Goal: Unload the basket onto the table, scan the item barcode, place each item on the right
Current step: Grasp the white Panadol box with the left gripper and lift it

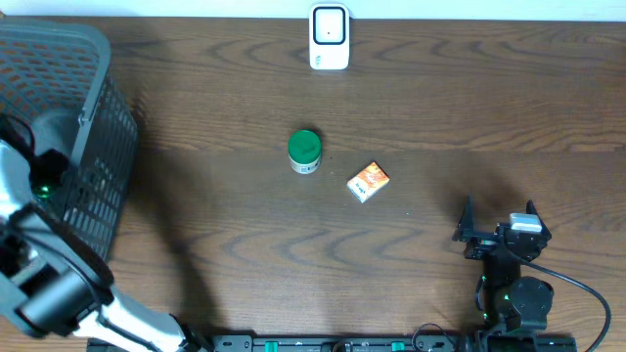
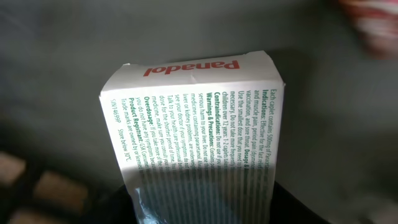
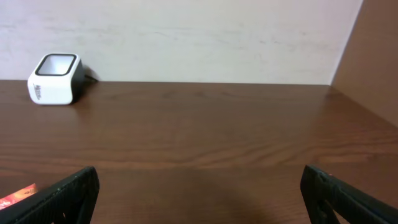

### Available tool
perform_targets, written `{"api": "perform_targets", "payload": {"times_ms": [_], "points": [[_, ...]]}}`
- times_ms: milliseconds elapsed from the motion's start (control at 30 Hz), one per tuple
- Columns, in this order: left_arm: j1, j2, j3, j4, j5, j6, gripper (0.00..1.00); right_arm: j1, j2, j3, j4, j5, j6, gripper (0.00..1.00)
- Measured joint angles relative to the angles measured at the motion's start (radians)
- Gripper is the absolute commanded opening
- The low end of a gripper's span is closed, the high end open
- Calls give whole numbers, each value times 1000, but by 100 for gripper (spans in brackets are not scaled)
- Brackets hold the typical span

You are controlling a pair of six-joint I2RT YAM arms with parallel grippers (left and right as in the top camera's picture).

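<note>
A white Panadol box with green small print fills the left wrist view. Its lower end sits between the dark jaws of my left gripper, which is shut on it. No barcode shows on the face towards the camera. In the overhead view the left arm reaches into the grey basket, and the box is hidden there. The white scanner stands at the table's far edge, also seen in the right wrist view. My right gripper rests open near the front right, with nothing between its fingers.
The grey mesh basket takes up the far left of the table. A green-lidded jar and a small orange box lie mid-table. A wall rises behind the scanner.
</note>
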Motion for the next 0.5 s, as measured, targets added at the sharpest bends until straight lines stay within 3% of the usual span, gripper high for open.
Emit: {"api": "perform_targets", "payload": {"times_ms": [500], "points": [[0,-369,3,43,-58,3,52,0,0,0,0,0,0,99]]}}
